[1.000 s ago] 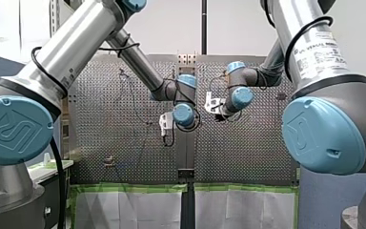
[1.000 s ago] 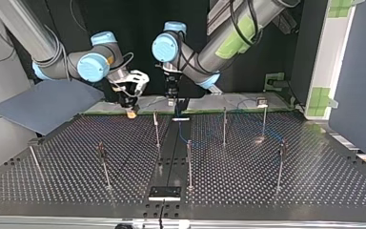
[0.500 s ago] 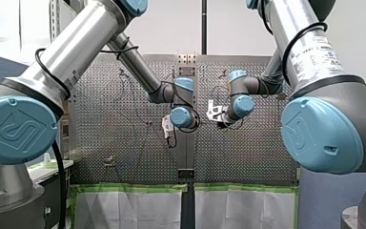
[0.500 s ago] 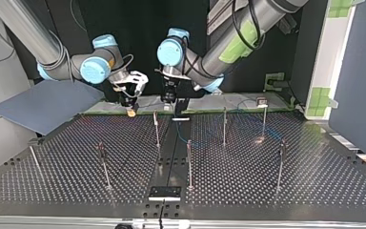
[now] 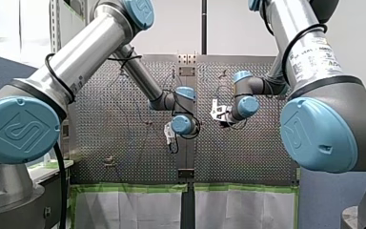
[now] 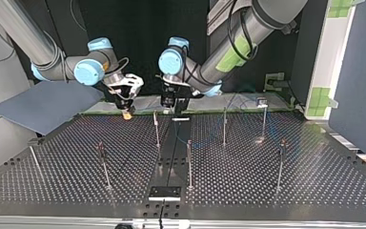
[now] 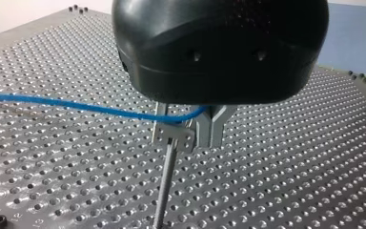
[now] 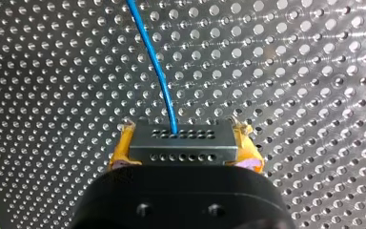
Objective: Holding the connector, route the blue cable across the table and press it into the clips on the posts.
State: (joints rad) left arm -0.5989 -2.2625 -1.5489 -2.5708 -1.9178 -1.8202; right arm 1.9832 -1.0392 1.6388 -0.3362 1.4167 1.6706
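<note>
In the right wrist view my right gripper [image 8: 184, 151] is shut on the dark grey connector [image 8: 181, 136], its yellow pads [image 8: 120, 153] on both sides. The blue cable [image 8: 157, 71] leaves the connector and runs ahead over the perforated table. In the left wrist view my left gripper [image 7: 210, 137] has its metal fingers shut on the blue cable [image 7: 76, 105], right beside a clip [image 7: 172, 136] on a thin post. The cable passes across that clip's top. In the top view my right gripper [image 6: 126, 112] and left gripper [image 6: 167, 102] hang close together at the table's far edge.
Several thin posts stand on the perforated table [image 6: 267, 186], among them post [image 6: 156, 129], post [image 6: 188, 164] and post [image 6: 224, 126]. A black plate [image 6: 165, 192] lies at the near edge. A blue-grey panel [image 6: 43, 102] leans at the top view's left.
Both grippers have barely shifted sideways in the top view. My left gripper has come down closer to the post by the table's middle seam, still holding the cable.
</note>
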